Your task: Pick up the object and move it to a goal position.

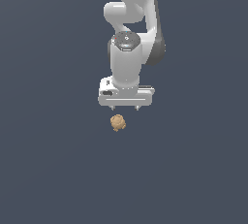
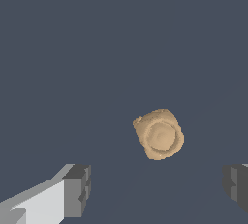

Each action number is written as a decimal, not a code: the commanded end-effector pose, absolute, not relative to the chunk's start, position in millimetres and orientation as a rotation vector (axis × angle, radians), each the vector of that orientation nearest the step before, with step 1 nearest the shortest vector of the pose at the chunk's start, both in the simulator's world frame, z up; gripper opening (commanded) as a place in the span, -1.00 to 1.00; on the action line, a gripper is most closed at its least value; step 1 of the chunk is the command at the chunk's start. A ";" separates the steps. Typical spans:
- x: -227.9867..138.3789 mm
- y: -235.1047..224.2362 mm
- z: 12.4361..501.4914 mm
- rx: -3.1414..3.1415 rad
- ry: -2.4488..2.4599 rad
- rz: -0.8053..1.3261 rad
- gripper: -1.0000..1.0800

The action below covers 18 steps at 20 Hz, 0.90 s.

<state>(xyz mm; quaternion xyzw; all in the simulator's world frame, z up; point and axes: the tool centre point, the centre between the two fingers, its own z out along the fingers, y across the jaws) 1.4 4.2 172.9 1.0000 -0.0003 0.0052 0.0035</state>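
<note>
The object (image 1: 117, 122) is a small tan-orange knobbly blob lying on the dark grey floor. In the wrist view the object (image 2: 158, 134) shows a round dimpled face. My white gripper (image 1: 125, 107) hangs just above and slightly behind it, pointing down, with a gap between them. It is open: its two grey fingers (image 2: 77, 189) stand wide apart in the wrist view, and the gripper (image 2: 157, 186) holds nothing. The blob lies clear of the fingers, not between them.
The floor (image 1: 48, 160) is a plain dark grey-blue surface on all sides. The white arm (image 1: 133, 19) rises above the gripper toward the top of the exterior view.
</note>
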 end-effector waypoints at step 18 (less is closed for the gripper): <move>-3.2 20.3 180.0 3.134 0.107 0.006 0.92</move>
